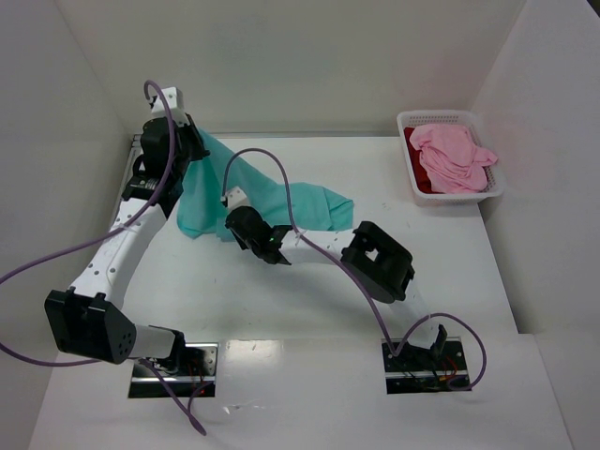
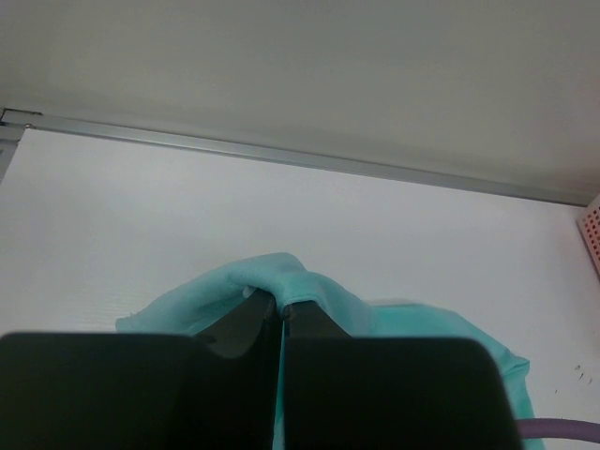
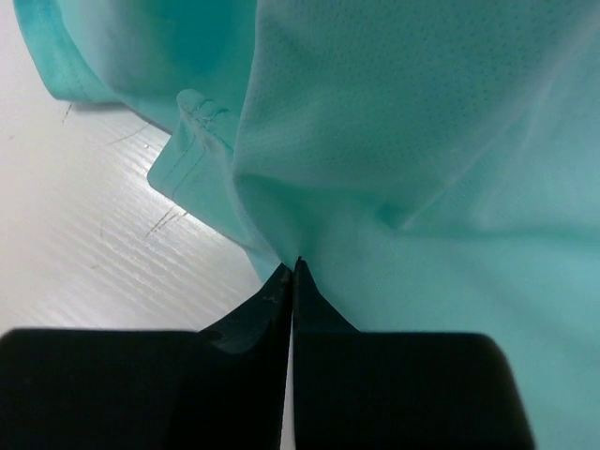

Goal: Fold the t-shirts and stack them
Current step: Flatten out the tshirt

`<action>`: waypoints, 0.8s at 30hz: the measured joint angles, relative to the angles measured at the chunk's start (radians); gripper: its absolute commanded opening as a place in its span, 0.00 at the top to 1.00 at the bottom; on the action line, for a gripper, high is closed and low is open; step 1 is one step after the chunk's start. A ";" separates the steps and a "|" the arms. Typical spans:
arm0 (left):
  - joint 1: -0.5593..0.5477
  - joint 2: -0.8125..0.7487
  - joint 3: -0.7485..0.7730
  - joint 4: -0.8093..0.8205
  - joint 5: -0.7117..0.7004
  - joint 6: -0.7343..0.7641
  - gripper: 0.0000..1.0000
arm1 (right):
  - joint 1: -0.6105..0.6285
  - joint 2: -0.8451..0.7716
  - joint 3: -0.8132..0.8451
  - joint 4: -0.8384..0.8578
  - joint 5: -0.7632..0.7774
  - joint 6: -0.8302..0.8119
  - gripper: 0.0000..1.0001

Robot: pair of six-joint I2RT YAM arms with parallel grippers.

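**Ana:** Where's the shirt?

**Me:** The teal t-shirt drapes from the upper left of the top view down to the table's middle. My left gripper is clamped on a bunched edge. My right gripper has its jaws together, nipping a thin fold.

**Ana:** Risks?

**Me:** That right pinch looks shallow. I judge a pull could slip it and crumple the cloth.

**Ana:** Anything hidden?

**Me:** I can't tell hem from sleeve in either grip. At upper right, the pink t-shirt in the basket covers most of the dark red t-shirt.
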 measured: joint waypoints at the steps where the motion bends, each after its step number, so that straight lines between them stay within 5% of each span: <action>1: 0.000 0.000 0.000 0.000 0.000 0.000 1.00 | 0.000 0.000 0.002 -0.002 0.005 0.000 1.00; 10: 0.019 0.000 -0.006 0.010 0.008 -0.002 1.00 | -0.008 -0.077 -0.020 -0.029 0.074 -0.010 1.00; 20: 0.057 -0.004 -0.018 0.021 0.015 -0.025 1.00 | -0.216 -0.668 -0.059 -0.035 0.045 -0.013 1.00; 24: 0.058 -0.027 -0.040 0.021 0.017 -0.027 1.00 | -0.202 -0.798 -0.048 -0.026 0.005 -0.002 1.00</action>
